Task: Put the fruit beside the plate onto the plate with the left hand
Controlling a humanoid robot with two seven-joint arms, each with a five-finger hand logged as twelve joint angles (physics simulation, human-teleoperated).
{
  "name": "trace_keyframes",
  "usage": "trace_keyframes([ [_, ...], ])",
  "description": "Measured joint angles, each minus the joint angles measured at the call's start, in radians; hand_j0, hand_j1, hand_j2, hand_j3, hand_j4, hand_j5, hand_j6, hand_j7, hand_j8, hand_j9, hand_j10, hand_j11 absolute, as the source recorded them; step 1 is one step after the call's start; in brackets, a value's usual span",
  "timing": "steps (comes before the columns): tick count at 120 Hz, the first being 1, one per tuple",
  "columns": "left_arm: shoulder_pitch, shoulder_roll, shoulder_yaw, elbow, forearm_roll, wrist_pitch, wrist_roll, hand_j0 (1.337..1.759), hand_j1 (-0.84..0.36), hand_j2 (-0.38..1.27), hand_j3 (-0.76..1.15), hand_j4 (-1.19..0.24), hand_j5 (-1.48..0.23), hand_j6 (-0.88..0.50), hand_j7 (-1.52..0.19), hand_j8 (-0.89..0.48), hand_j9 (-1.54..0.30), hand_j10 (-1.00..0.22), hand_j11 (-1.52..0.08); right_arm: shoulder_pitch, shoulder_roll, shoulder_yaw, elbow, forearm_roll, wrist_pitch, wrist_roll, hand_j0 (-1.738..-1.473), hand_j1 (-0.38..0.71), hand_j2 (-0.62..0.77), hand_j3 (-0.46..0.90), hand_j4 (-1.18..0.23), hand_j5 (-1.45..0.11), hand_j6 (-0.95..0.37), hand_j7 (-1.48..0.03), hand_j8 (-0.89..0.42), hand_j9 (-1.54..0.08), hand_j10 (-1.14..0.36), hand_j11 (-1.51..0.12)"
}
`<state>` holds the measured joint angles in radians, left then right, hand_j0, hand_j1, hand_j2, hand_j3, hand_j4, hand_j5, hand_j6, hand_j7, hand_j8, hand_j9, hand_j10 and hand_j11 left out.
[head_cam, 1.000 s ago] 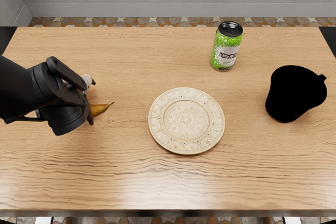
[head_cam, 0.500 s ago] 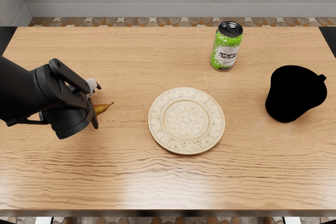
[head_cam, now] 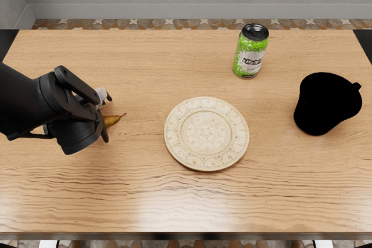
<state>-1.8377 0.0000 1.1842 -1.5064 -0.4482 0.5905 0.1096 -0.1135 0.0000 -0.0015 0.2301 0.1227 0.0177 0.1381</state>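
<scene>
Pale wooden desk (head_cam: 174, 201) seen from above at a slant; a round cream plate (head_cam: 206, 133) with a raised pattern sits near its middle, with nothing on it. The dark left robot hand (head_cam: 78, 117) reaches in from the left edge and covers most of the fruit (head_cam: 114, 120); only a yellow pointed tip shows, lying on the desk to the left of the plate and apart from its rim; whether the robot hand grips the fruit cannot be told. A green can (head_cam: 251, 50) stands upright behind the plate; a black object (head_cam: 322, 104) sits at the far right.
</scene>
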Motion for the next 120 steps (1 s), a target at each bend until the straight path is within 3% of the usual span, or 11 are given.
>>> trace_keyframes([
  [69,-0.002,0.0,0.0,0.0,-0.012,0.0,0.002,1.658,-0.13,0.08,0.0,-0.4,-0.52,-0.4,-0.52,-0.4,-0.52,-0.4,-0.52,0.0,0.0,0.0,0.0,0.0,0.0,0.0,-1.658,-0.34,0.0,0.0,-0.01,-0.01,-0.01,-0.01,-0.01,-0.01,-0.01,-0.01],
  [120,0.005,0.0,0.0,0.0,-0.012,0.0,0.002,1.658,-0.17,0.09,0.0,-0.43,-0.57,-0.43,-0.57,-0.44,-0.57,-0.43,-0.57,0.0,0.0,0.0,0.0,0.0,-0.001,0.0,-1.658,-0.34,0.0,0.0,-0.01,-0.01,-0.01,-0.01,-0.01,-0.01,-0.01,-0.01],
])
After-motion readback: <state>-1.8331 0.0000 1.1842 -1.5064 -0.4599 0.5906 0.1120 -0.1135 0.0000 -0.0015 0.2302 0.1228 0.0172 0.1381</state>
